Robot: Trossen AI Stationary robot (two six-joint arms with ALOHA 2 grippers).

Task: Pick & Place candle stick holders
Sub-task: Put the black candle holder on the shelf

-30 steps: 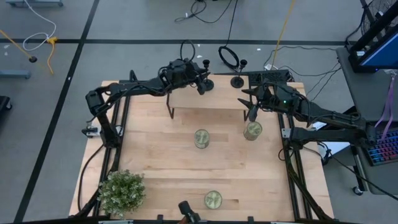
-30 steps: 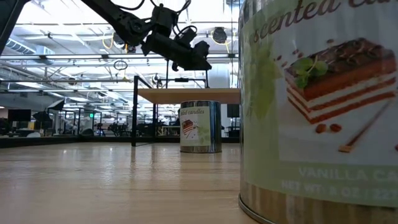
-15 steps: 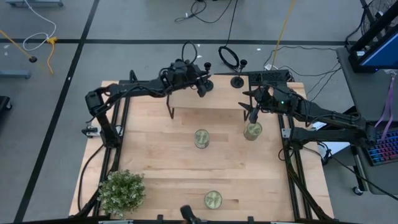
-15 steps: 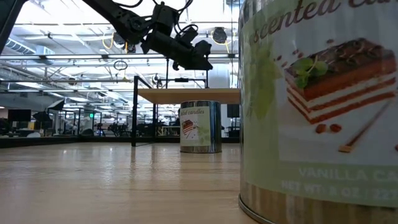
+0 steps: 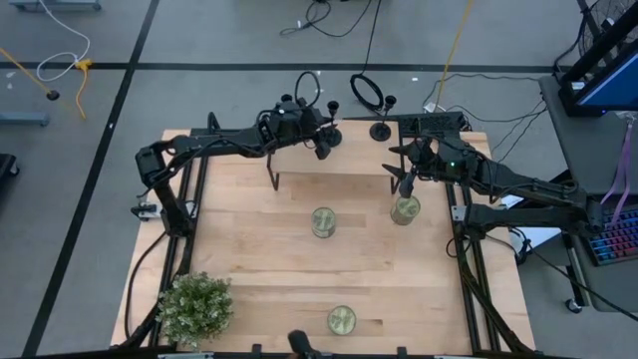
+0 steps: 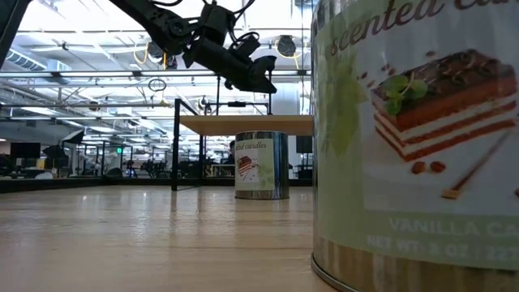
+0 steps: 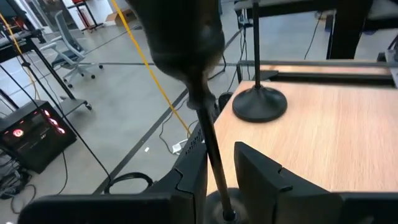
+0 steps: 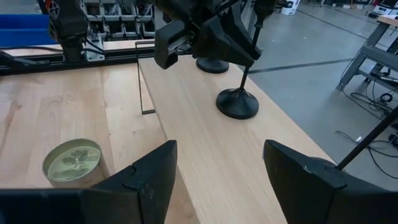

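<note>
Two black candle stick holders show on the raised wooden shelf (image 5: 334,160) at the table's far side; a third shows under my left gripper. My left gripper (image 7: 219,152) is part open around one holder's stem, also seen in the right wrist view (image 8: 212,64). Another holder (image 5: 381,128) stands upright on its round base just to the right, and shows in the left wrist view (image 7: 258,102) and the right wrist view (image 8: 237,102). My right gripper (image 8: 217,180) is open and empty, above a candle tin (image 5: 405,209) at the shelf's right end. My left gripper has the holder's thin stem (image 7: 211,155) loose between its two fingers, on the stem's lower part. The fingers slant down from the table's left and lie across the stem. The holder stays about upright, its base (image 8: 212,64) at the shelf top.
Candle tins stand on the table at the middle (image 5: 322,221) and the near edge (image 5: 341,319), the latter filling the low view's right (image 6: 413,146). A potted plant (image 5: 195,305) is at the near left. The shelf's thin legs (image 5: 272,179) stand below the holders.
My left gripper has barely moved, still part open around the holder's stem.
</note>
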